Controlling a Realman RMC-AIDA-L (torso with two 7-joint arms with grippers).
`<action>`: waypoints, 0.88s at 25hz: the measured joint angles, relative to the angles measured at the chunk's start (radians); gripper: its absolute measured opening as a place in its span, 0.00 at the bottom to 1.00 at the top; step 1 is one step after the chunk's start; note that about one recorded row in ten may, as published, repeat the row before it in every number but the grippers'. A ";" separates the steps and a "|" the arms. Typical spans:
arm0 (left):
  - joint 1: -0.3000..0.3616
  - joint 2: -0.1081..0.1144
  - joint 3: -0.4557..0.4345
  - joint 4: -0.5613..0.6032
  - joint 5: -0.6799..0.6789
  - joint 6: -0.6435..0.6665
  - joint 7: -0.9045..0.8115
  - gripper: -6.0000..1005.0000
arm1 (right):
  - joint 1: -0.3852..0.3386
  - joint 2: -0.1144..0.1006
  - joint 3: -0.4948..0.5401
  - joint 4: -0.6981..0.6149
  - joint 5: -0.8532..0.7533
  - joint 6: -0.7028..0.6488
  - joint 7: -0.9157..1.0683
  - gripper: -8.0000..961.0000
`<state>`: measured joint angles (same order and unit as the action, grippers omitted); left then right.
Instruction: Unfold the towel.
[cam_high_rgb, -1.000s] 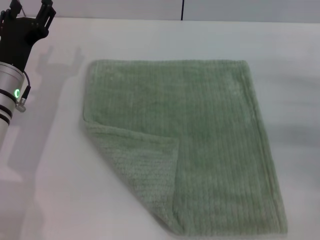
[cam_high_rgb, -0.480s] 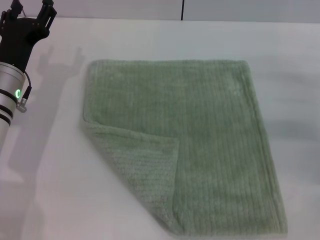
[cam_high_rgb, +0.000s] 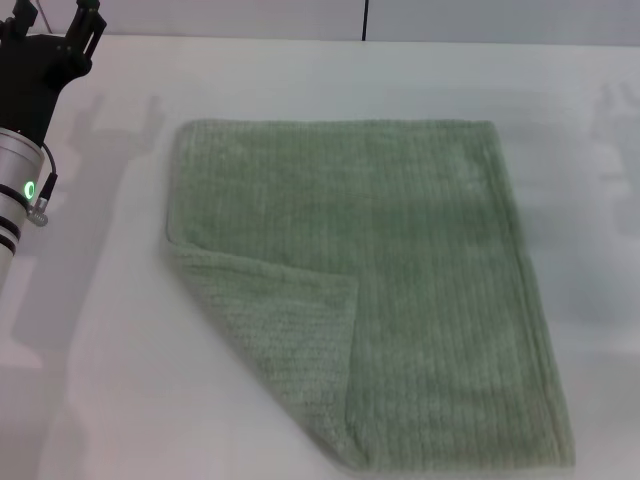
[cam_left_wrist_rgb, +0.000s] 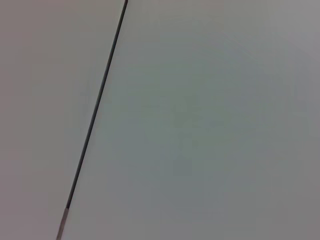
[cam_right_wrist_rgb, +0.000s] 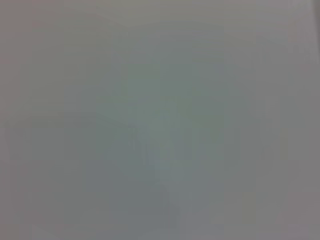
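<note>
A plain pale surface (cam_right_wrist_rgb: 160, 120) fills the right wrist view, possibly the tabletop.

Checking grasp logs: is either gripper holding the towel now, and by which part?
Nothing is held. The left gripper is open above the table's far left, clear of the towel, whose near-left corner lies folded over. The right gripper is out of view.

The large sage-green ribbed terry towel (cam_high_rgb: 400, 300) lies flat on the plain white table (cam_high_rgb: 300, 70), filling its middle and near part. Its near-left corner is folded over onto the cloth, 1 flap. The left arm's black 2-fingered gripper (cam_high_rgb: 55, 12) stands far left, well apart from the towel.
</note>
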<state>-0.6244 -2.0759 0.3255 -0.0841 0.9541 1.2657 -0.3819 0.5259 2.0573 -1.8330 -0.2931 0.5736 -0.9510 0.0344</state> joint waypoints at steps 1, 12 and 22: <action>0.000 0.000 0.001 0.001 0.000 0.003 0.000 0.80 | 0.003 -0.011 0.001 -0.060 -0.006 0.117 -0.015 0.35; 0.001 0.004 0.001 0.006 0.000 0.004 0.000 0.79 | -0.084 -0.036 0.084 -0.523 -0.015 0.718 -0.243 0.01; -0.001 0.003 0.001 0.007 0.000 0.014 0.000 0.79 | -0.104 -0.020 0.220 -0.843 -0.017 1.283 -0.297 0.01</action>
<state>-0.6259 -2.0731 0.3267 -0.0766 0.9542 1.2793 -0.3819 0.4218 2.0374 -1.6132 -1.1356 0.5570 0.3324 -0.2628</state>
